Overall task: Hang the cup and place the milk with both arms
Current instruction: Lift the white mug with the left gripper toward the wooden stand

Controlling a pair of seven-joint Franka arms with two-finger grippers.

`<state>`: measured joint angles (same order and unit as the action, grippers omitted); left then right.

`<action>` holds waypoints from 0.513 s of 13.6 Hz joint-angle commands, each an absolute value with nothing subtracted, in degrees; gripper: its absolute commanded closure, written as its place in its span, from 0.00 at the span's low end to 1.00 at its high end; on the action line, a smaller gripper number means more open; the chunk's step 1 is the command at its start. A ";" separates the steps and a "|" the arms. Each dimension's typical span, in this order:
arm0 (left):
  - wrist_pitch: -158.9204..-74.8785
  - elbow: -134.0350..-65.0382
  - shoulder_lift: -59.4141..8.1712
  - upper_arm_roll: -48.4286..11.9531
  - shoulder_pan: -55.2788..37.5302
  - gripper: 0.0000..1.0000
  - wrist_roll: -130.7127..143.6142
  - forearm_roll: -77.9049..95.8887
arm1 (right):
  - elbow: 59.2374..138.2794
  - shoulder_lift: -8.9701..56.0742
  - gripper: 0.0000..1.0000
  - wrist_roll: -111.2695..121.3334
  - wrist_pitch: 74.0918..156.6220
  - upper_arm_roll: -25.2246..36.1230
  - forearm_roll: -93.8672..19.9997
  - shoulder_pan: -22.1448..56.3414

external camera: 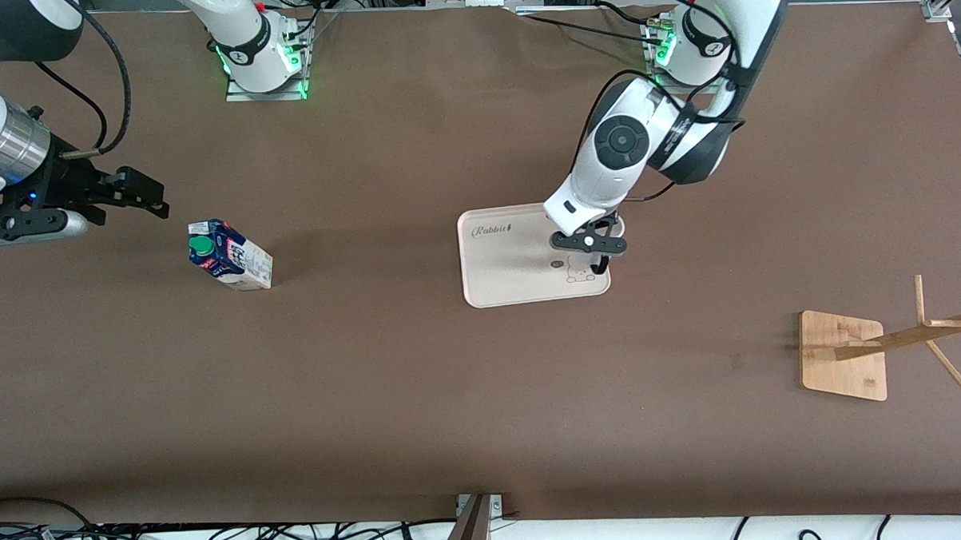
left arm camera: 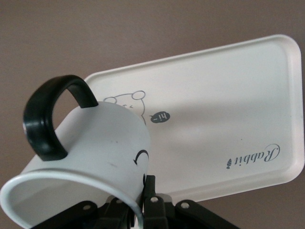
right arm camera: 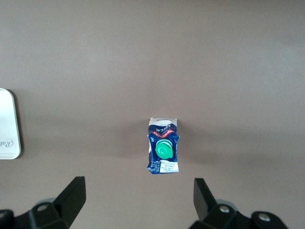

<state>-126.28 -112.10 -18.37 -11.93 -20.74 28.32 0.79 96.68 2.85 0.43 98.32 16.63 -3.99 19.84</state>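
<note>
My left gripper (external camera: 594,248) is over the pale tray (external camera: 513,281), at the end toward the left arm. It is shut on the rim of the white cup (left arm camera: 102,143), which it holds tilted over the tray (left arm camera: 228,109). The cup's black handle (left arm camera: 45,119) and part of its black face print show in the left wrist view. In the front view the hand hides most of the cup. The dark blue milk carton (external camera: 231,265) with a green cap stands on the table toward the right arm's end. My right gripper (external camera: 146,198) is open and empty beside it, with the milk (right arm camera: 163,150) between and ahead of its fingers (right arm camera: 74,193).
A wooden cup rack with a square base (external camera: 840,369) and angled pegs stands near the left arm's end, nearer the front camera than the tray. The tray's edge (right arm camera: 8,126) shows in the right wrist view. Cables lie along the table's front edge.
</note>
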 commanded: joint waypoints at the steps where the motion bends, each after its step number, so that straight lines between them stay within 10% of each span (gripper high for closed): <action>1: -117.19 -109.09 -12.58 -12.13 -14.62 1.00 28.84 1.06 | 94.48 4.13 0.00 -0.44 96.07 16.35 -3.43 19.16; 7: -95.56 -89.58 -15.02 -12.30 1.12 1.00 17.18 1.67 | 95.19 1.58 0.00 -0.35 92.20 4.40 -1.68 6.42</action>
<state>-100.47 -95.74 -11.41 -11.56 -2.63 23.06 0.79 95.52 3.09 0.24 94.35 7.15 -3.30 9.05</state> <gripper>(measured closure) 0.916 0.000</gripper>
